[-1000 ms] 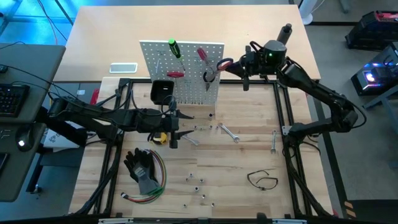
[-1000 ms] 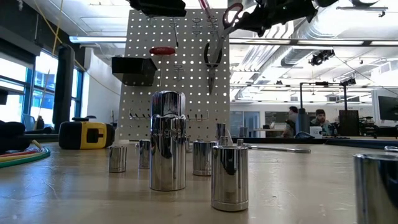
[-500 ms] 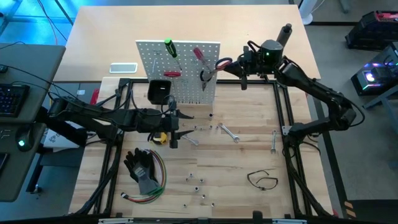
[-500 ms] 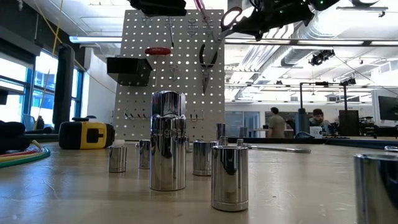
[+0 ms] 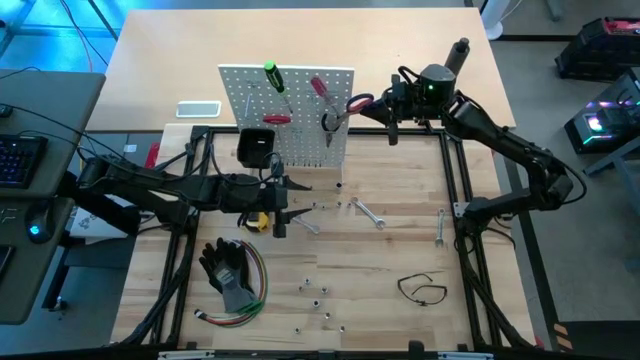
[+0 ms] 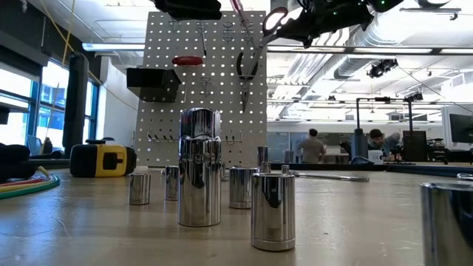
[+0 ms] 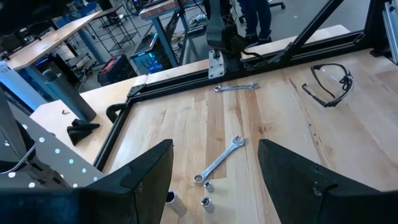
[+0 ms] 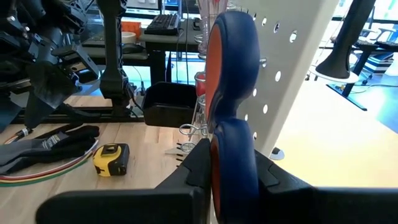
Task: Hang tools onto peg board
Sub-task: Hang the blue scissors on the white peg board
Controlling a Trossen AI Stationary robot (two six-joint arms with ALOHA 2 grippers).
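Your left pincer (image 5: 279,207) hangs open and empty over the worktop (image 5: 380,270), in front of the peg board (image 5: 285,115) standing toward its far edge. Your right pincer (image 5: 375,108) is clamped on the red-handled scissors (image 5: 345,110) at the board's right edge.

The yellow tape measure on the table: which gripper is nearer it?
Left. The left gripper hangs just beside the tape measure; the right gripper is up at the peg board's far edge.

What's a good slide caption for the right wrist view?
Right claw shut on red scissors at the peg board.
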